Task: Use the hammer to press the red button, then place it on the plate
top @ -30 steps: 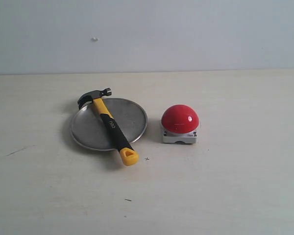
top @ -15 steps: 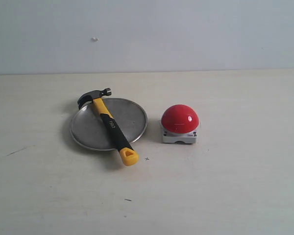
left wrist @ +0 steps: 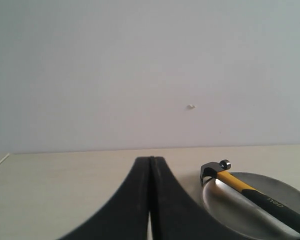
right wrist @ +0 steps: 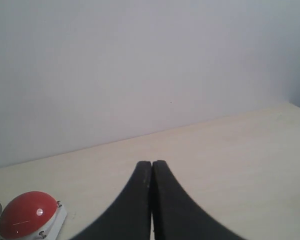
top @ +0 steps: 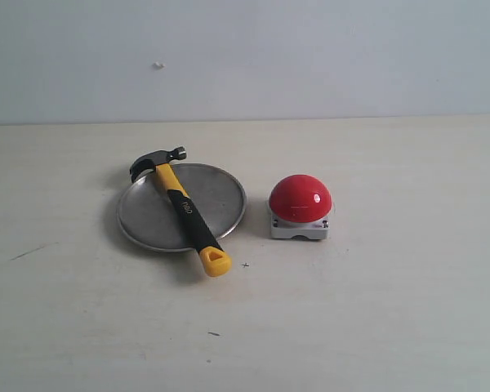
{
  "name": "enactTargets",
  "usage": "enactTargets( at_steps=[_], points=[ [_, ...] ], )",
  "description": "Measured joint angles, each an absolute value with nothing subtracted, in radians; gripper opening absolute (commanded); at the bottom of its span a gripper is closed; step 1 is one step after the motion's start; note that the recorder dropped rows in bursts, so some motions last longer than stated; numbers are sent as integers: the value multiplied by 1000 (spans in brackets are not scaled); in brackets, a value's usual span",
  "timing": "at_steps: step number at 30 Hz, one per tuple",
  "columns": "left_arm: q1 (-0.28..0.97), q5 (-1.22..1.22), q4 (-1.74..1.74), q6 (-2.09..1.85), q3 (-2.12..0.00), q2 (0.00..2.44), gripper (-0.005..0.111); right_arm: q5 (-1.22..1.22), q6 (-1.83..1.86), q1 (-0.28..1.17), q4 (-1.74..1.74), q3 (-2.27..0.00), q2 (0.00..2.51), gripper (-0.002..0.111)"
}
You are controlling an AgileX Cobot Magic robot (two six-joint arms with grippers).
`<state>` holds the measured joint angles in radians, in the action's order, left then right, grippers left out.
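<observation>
Hammer (top: 182, 208) laid diagonally across the plate (top: 220, 196), dark head overhanging the far rim, yellow end jutting past the near rim. Just beside the plate, not touching, the red button (top: 300, 198) on the pale desk (top: 376, 310). A dark fleck (top: 245, 265) near the handle's end. Left tool (left wrist: 151, 160) and right tool (right wrist: 152, 164) both closed tight, holding nothing.

pale table (top: 376, 327), white wall (top: 310, 57), wall speck (top: 158, 65)

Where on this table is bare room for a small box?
Bare: pale table right of the glossy red dome button, left of the round silvery plate, and in front. Crowded: the plate, crossed by the yellow-black claw hammer.
</observation>
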<state>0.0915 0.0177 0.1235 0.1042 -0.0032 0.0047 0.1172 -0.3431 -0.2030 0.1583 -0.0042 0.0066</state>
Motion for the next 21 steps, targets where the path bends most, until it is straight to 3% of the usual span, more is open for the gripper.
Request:
enactTargets(
  at_steps=[21],
  points=[
    [91, 20, 123, 104, -3, 5, 0, 117, -343, -203, 148, -4, 7, 0]
  ],
)
